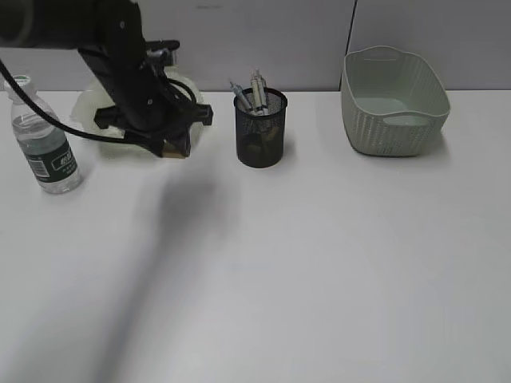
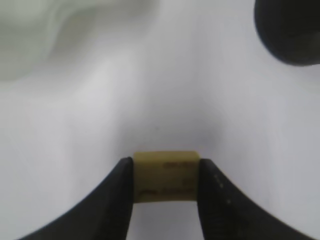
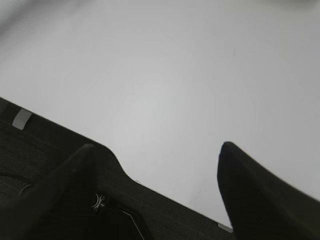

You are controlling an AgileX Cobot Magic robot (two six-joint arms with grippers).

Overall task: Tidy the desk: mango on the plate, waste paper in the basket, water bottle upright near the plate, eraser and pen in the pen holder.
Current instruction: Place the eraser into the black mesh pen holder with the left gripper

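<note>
- holding a small tan eraser [image 2: 165, 176] between the two dark fingers [image 2: 117, 200] of the left gripper [image 1: 173, 147], pressed in on both short sides, printed face toward the wrist camera.
- hanging above the white desk [image 1: 319, 263], just in front of the pale green plate [image 1: 94, 104] and left of the black mesh pen holder [image 1: 260, 128]; impossible to tell from the outside view whether touching the tabletop.
- blocking most of the plate with the dark left arm; only ruffled rim showing at the left and behind; no telling what lies on it.
- standing upright at the far left, near the plate: water bottle [image 1: 44, 140], clear, dark green label, white cap.
- sticking up out of the pen holder: pens [image 1: 254, 89], leaning slightly apart; something pale dimly visible through the mesh low down, unclear what.
- sitting at the back right, well apart from the holder: pale green basket [image 1: 393, 104] with woven sides and cut-out handle; inside only partly visible.
- showing in the left wrist view: blurred green plate edge upper left, dark round blur of the holder upper right, bare white desk between.
- spread wide apart: right gripper [image 3: 155, 165], nothing between its fingers, over the near edge of the desk with dark floor below.
</note>
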